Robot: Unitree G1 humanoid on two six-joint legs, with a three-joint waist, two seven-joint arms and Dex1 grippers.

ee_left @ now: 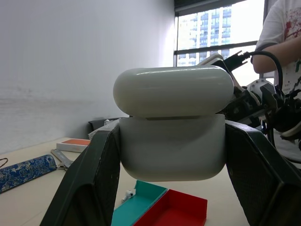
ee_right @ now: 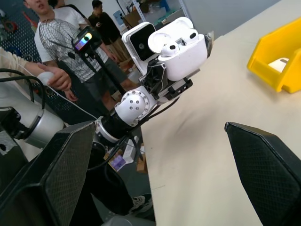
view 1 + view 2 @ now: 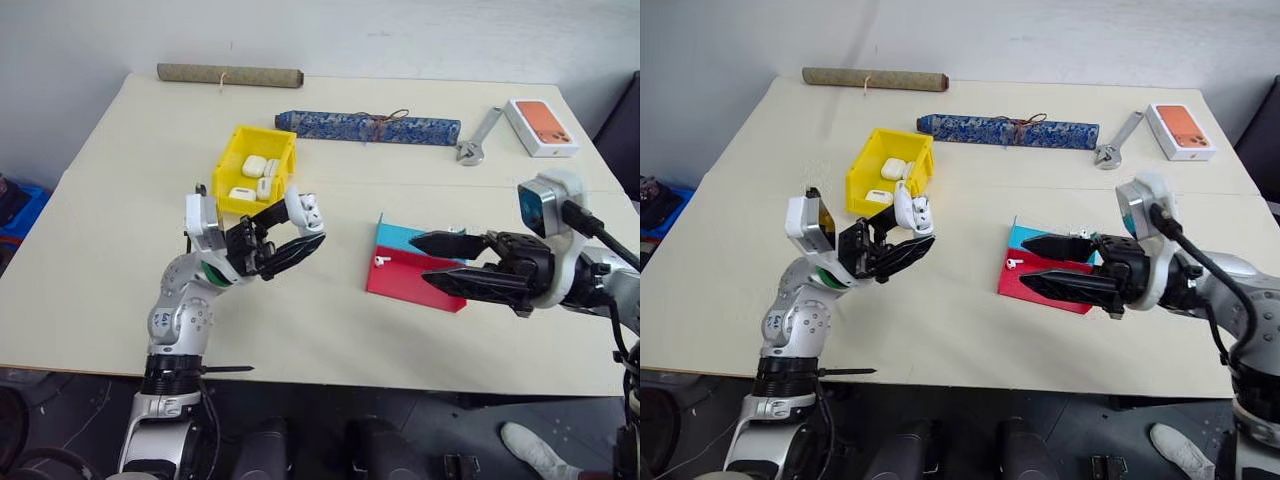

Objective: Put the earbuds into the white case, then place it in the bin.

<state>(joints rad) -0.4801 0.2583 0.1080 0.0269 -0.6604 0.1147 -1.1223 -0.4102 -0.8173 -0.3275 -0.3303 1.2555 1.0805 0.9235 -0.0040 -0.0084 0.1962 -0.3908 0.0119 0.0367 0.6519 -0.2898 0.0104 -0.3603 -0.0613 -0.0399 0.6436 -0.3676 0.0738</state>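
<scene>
Above the table (image 3: 120,250), the left gripper (image 3: 290,235) clamps the white case (image 3: 305,212), lid half-hiding earbuds (image 2: 176,42); right gripper (image 3: 440,262) gapes empty.

The white case (image 2: 181,49) is glossy, rounded and palm-sized, held up off the table with its hinged lid flipped open. Two earbuds (image 2: 170,48) sit in its wells, their white heads showing above the rim (the stems are hidden inside). A third earbud (image 3: 1012,263) lies on the red part of a flat tray, and another tiny white one (image 1: 127,193) rests at the tray's teal end. The bin (image 3: 232,160) is bright yellow with tall walls and an open top, standing on the table behind the case, with several closed white cases lying inside.
</scene>
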